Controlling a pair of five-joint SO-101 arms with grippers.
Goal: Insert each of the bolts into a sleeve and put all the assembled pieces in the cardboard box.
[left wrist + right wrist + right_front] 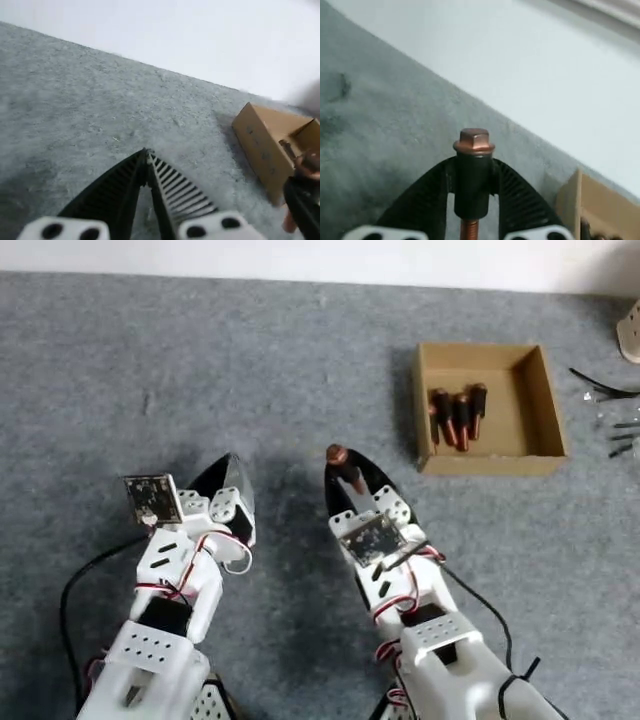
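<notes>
we have the right gripper [348, 478] just below the middle of the high view, its fingers clamped on an assembled piece [337, 454]: a copper-coloured hex bolt [474, 141] pushed through a black sleeve [472, 182]. the hold is on the sleeve. the bolt head stands clear beyond the fingertips, and the shank pokes out of the sleeve's other end, toward the wrist. the left gripper [230, 462] sits to the left of it, apart, with its fingers [170, 187] together and nothing between them. the cardboard box [490, 462] lies on the grey counter [150, 360] in the upper right of the high view, well apart from both arms, with four finished pieces [455, 415] inside.

we judge the piece to be small, stiff and fairly light: metal inside a smooth sleeve. the bolt is likely only slipped in, so tipping it head-down could let it slide out. the middle of the sleeve is the sensible place to hold, since the ribbed pads should bite better there than on the shank.

the right wrist view gives us the grip itself, with head, sleeve and shank in line, where the high view has the fingers in the way. the high view lets us count the box's contents and see the gap between arms and box. the left wrist view catches the box's outer wall [260, 145] and, at its edge, what seems to be the held piece, too blurred to be sure.
</notes>
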